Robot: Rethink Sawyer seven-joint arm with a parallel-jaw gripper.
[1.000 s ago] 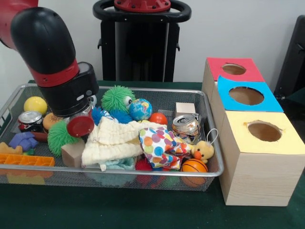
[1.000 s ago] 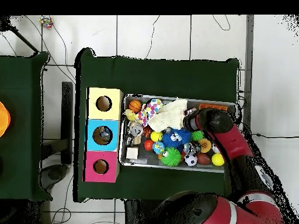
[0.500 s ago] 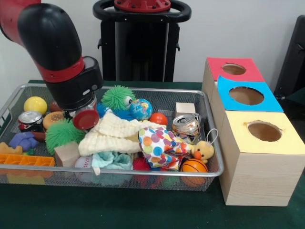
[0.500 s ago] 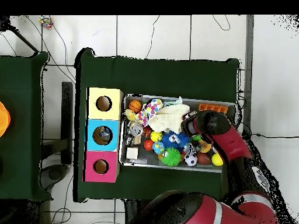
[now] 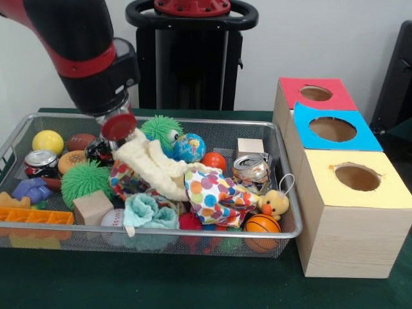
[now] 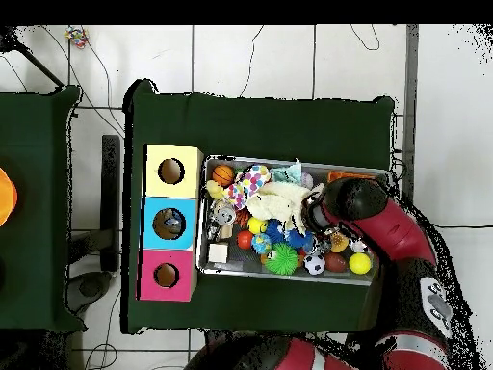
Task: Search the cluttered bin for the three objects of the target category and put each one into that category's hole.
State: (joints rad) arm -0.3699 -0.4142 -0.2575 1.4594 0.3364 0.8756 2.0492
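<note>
Jaws [image 5: 120,127] clamped on cream cloth [image 5: 151,166], lifted at one end above wire bin [image 5: 283,193], other end draped over polka-dot cloth [image 5: 215,196]. Yellow-topped hole box [image 5: 356,212] beside bin.

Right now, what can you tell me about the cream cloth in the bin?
The cream cloth looks like soft, ribbed knit fabric, pale yellow-white. One end is lifted at the gripper; the rest drapes diagonally down onto the polka-dot cloth, over the clutter in the middle of the wire bin. From overhead it shows as a pale crumpled patch. The grip itself is hidden.
</note>
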